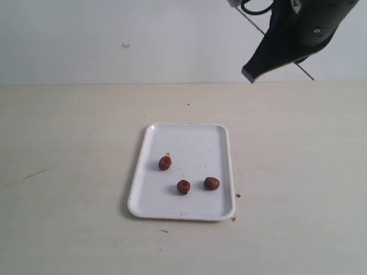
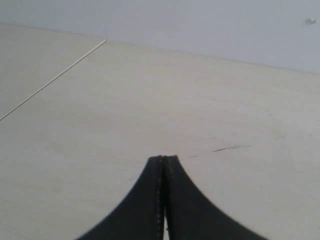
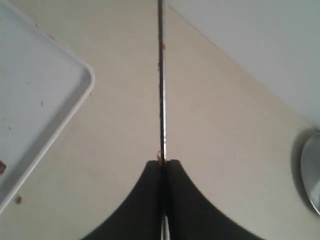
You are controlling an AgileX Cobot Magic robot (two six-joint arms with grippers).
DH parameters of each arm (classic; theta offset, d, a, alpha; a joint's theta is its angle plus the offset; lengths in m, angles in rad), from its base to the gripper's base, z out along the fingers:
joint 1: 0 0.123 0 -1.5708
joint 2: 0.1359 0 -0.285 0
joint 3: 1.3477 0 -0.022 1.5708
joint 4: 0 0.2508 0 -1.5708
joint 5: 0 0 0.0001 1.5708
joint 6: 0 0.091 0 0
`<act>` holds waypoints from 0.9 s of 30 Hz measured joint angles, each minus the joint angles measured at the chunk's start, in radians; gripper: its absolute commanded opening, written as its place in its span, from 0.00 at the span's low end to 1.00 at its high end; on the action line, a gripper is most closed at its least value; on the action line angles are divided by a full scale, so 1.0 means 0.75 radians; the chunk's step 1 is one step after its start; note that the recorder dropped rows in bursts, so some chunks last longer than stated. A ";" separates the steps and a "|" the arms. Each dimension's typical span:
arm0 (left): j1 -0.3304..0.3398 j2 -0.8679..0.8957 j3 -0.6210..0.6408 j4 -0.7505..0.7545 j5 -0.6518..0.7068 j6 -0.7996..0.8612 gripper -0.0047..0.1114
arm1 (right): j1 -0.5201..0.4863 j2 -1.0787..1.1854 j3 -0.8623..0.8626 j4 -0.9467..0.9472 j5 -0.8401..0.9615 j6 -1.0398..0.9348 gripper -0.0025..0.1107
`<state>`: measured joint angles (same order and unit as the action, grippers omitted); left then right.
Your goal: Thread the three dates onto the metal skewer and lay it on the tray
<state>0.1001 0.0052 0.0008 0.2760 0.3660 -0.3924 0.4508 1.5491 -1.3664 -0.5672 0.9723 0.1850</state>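
Observation:
The white tray [image 1: 195, 146] lies flat in the middle of the table. Three dark red-brown dates rest loose on it: one near its left side [image 1: 165, 162], one lower in the middle [image 1: 183, 187], and one just right of that [image 1: 211, 183]. My right gripper [image 1: 248, 74] hangs high at the back right, well away from the tray. It is shut on the thin metal skewer [image 3: 161, 90], which sticks straight out past the fingertips of the right gripper [image 3: 163, 162]. A corner of the tray [image 3: 82, 82] shows beside it. My left gripper [image 2: 163, 158] is shut and empty over bare table; the exterior view does not show it.
Small reddish crumbs [image 1: 237, 195] lie by the tray's right front corner. A round shiny metal object [image 3: 312, 175] sits at the edge of the right wrist view. A thin pale line [image 2: 55, 77] crosses the table in the left wrist view.

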 measured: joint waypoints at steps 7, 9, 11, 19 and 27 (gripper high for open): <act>0.000 0.000 0.000 0.078 -0.003 0.000 0.04 | -0.202 0.049 0.000 0.066 -0.212 -0.115 0.02; 0.000 0.000 0.000 0.130 -0.056 0.000 0.04 | -0.259 0.078 0.000 0.077 -0.236 -0.132 0.02; 0.000 0.000 0.003 0.145 -0.194 0.000 0.04 | -0.319 0.111 0.000 0.104 -0.246 -0.141 0.02; 0.000 0.000 0.003 0.161 -0.699 -0.005 0.04 | -0.415 0.224 0.049 0.246 -0.322 -0.287 0.02; 0.000 0.000 0.003 0.164 -1.083 -0.166 0.04 | -0.418 0.249 0.067 0.266 -0.363 -0.307 0.02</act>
<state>0.1001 0.0052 0.0029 0.3991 -0.4465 -0.5170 0.1372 1.7357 -1.3162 -0.3680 0.7004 -0.0456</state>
